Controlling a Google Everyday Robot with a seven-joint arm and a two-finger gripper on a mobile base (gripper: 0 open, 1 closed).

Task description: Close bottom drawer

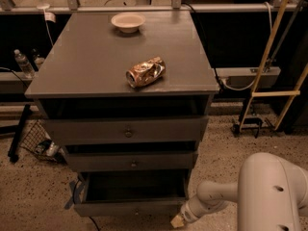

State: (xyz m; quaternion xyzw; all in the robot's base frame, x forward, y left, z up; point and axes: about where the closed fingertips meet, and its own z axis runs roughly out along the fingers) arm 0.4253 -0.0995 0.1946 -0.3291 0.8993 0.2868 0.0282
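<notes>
1 grey-brown wooden bottom drawer [130, 208] pulled out, lower centre; pincer [177, 220] just beside its right front corner, opening unreadable.

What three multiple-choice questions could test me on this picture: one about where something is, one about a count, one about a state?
1. Where is the robot's claw?
A. High at the upper left
B. Low near the floor, by the right front corner of the bottom drawer
C. Out of view

2. How many drawers does the cabinet have?
A. Two
B. Five
C. Three

3. What state is the bottom drawer in?
A. Pulled out
B. Pushed fully in
C. Taken out and lying on the floor

Answers:
1 B: the claw sits just right of that drawer's front, down by the floor.
2 C: three drawer fronts are stacked under the cabinet's top.
3 A: its front juts forward of the two above, and its dark inside shows.
</notes>
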